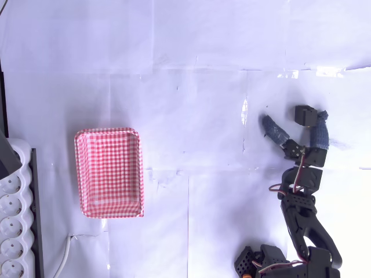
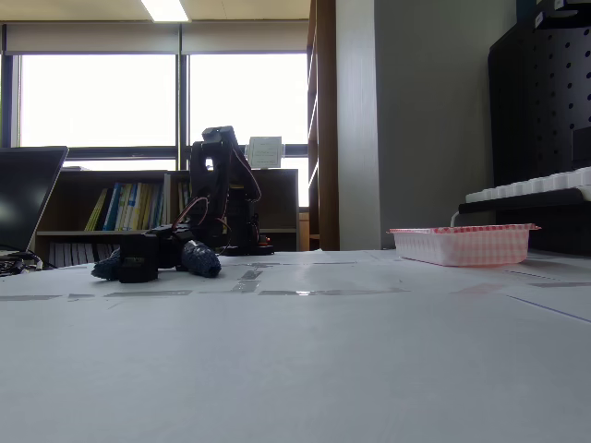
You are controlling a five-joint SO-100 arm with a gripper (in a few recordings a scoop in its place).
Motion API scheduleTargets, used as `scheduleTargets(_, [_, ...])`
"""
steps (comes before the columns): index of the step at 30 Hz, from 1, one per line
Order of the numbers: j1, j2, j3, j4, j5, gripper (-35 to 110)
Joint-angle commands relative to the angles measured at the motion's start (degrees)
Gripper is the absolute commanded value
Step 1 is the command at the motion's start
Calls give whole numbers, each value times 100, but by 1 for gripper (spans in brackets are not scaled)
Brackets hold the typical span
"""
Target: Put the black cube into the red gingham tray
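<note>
In the overhead view the red gingham tray [image 1: 109,172] lies at the left, with nothing in it. The black cube [image 1: 305,114] rests on the white table at the right. My gripper [image 1: 294,120] is open and low at the table. The cube lies between its blue-wrapped fingertips, right against the right finger [image 1: 319,133], while the left finger [image 1: 275,130] stands well apart. In the fixed view the gripper [image 2: 153,263] sits on the table at the left with the cube [image 2: 138,262] between its fingers, and the tray [image 2: 462,245] is far to the right.
A white power strip [image 1: 14,220] runs along the left edge beside the tray, with a cable by it. The arm's base [image 1: 290,260] stands at the bottom right. White table stretches between cube and tray. A laptop [image 2: 23,208] stands at the far left.
</note>
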Motion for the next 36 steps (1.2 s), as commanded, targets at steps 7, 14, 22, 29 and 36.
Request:
scheduleTargets(7, [-70,185,571,-53,-123,49])
scheduleTargets(14, [-123,220,747,-53,-229,45])
scheduleTargets(22, [-149,264,914,-53,-308,37])
scheduleTargets(29, [-176,255,967,-53,-352,19])
scheduleTargets(36, [-167,202,958,62,-220,1])
